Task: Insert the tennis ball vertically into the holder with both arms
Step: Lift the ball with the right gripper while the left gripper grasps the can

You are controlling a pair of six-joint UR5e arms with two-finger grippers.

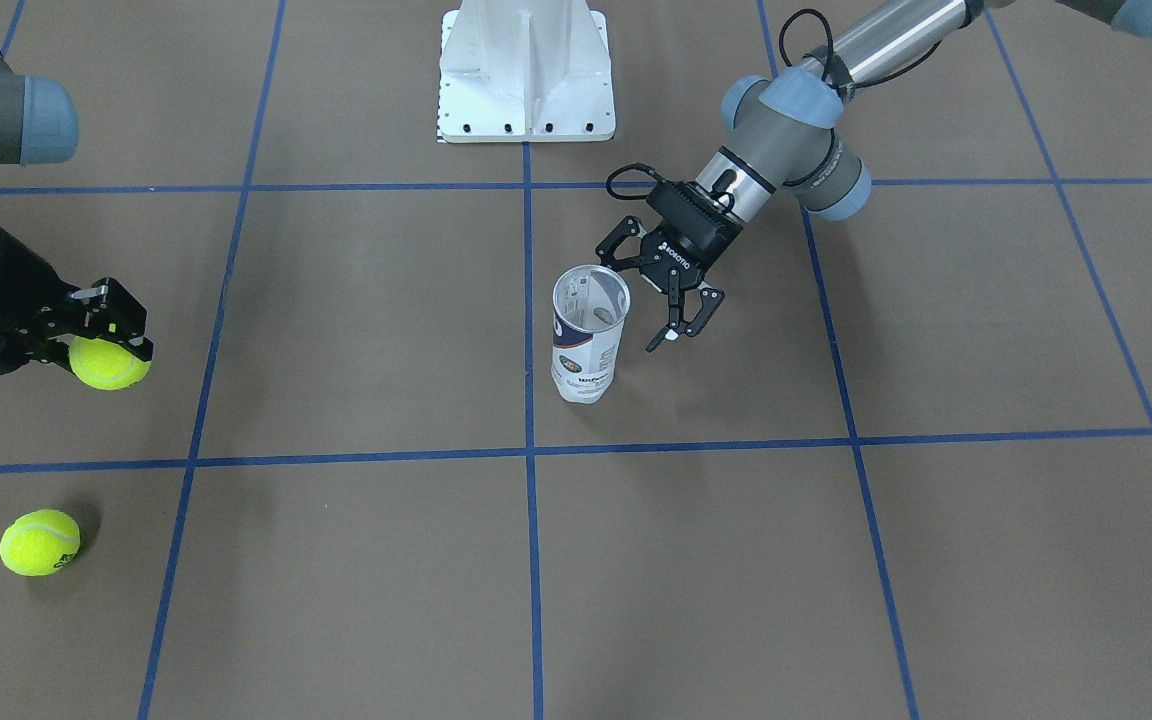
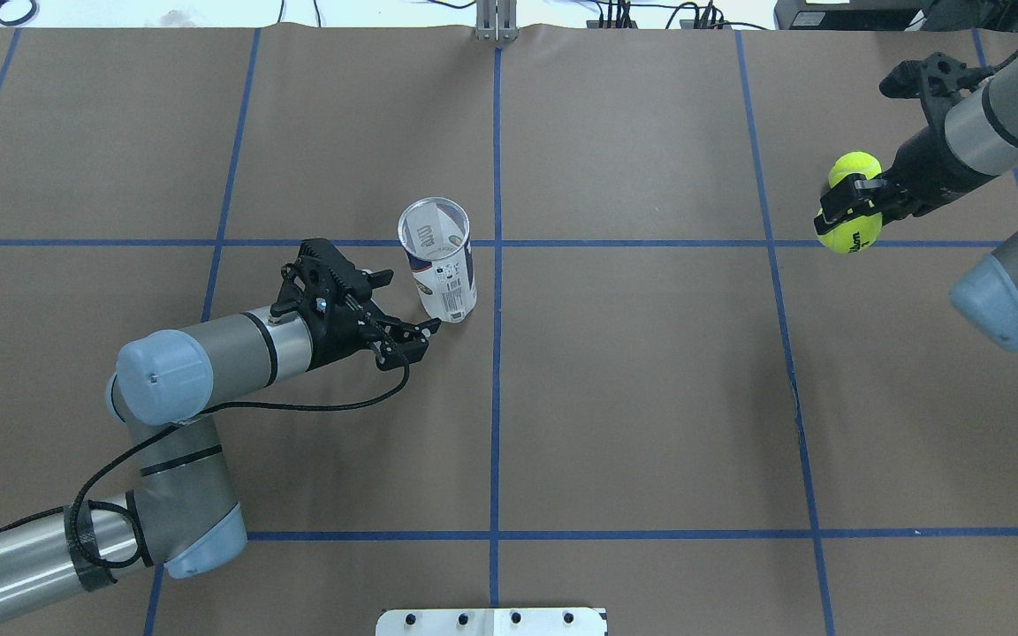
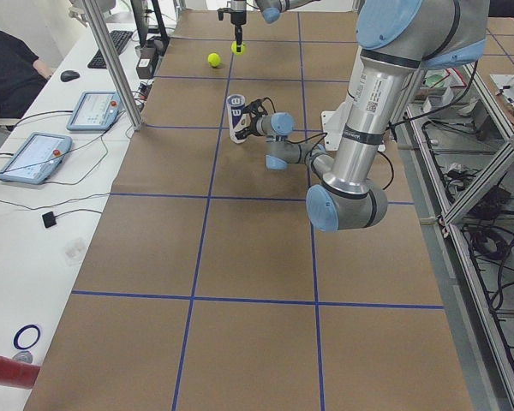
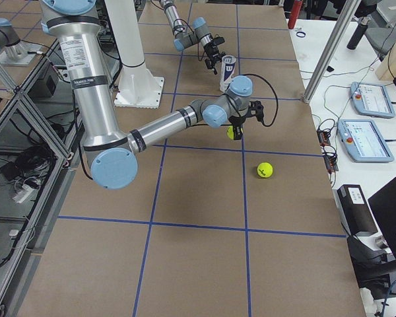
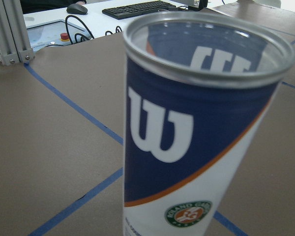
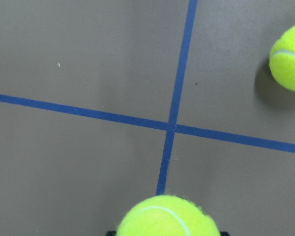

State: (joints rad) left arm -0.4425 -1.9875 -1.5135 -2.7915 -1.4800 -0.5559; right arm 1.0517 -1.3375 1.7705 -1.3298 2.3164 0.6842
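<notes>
You see the holder [image 1: 590, 335] standing upright near the middle of the table [image 1: 836, 560], its long axis vertical and its open mouth pointing straight up, just on the robot's left of the centre tape line. The left gripper [image 2: 407, 303] sits beside it on the can's left, its claw spread wide toward the can's wall. No view settles whether a fingertip touches the plastic. In the left wrist view the white "W" on the navy label faces the camera and the can's base is cut off at the bottom edge. Far off at the table's right end, the right gripper [image 1: 114, 335] is clamped on a tennis ball [image 1: 108, 365]. A second ball [image 1: 39, 542] lies loose on the paper near it, farther from the robot. In the right wrist view the held ball is cropped by the lower edge, the loose one by the right edge, and the fingers barely show. The white pedestal [image 1: 526, 75] stands on the robot's side of the can, its top out of frame.
</notes>
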